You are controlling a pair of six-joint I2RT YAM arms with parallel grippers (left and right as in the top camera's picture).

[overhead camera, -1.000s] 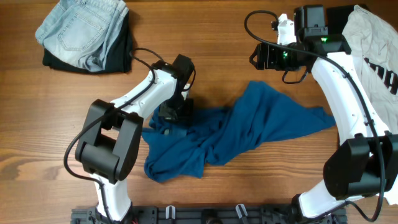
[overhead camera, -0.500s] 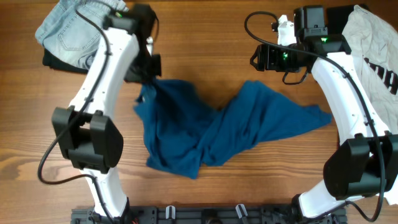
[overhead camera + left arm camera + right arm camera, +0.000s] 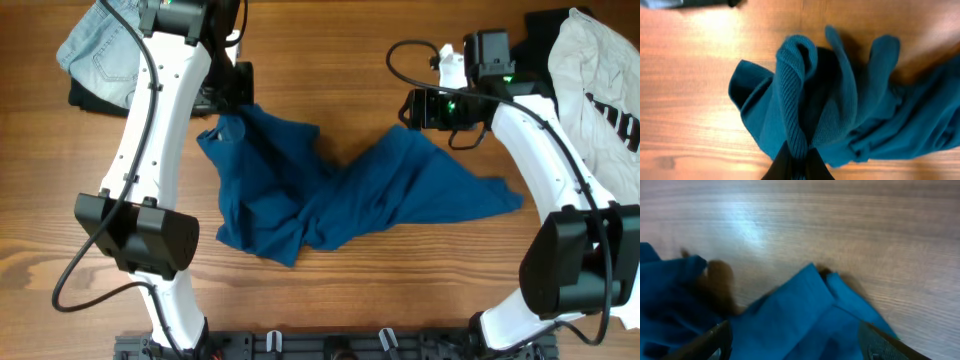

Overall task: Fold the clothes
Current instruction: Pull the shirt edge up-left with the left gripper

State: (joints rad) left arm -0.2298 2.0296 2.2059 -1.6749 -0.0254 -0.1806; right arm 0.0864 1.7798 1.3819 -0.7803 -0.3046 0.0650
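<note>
A large deep-blue shirt (image 3: 340,195) lies crumpled across the middle of the table. My left gripper (image 3: 232,112) is shut on the shirt's ribbed collar edge (image 3: 792,115) at its far left corner and holds it raised. My right gripper (image 3: 412,110) is open, its fingers spread wide above the shirt's far right corner (image 3: 805,315), apart from the cloth. Pale-blue denim (image 3: 105,50) on a black piece (image 3: 85,95) lies at the far left. A white tee with black print (image 3: 595,80) lies at the far right.
Bare wooden tabletop (image 3: 330,60) lies between the two far piles and in front of the shirt. A black rail (image 3: 330,345) runs along the near edge between the arm bases.
My left gripper has lifted the shirt's left corner away from me and to the left, stretching the cloth out. My right gripper has dropped slightly toward the shirt's right corner.
</note>
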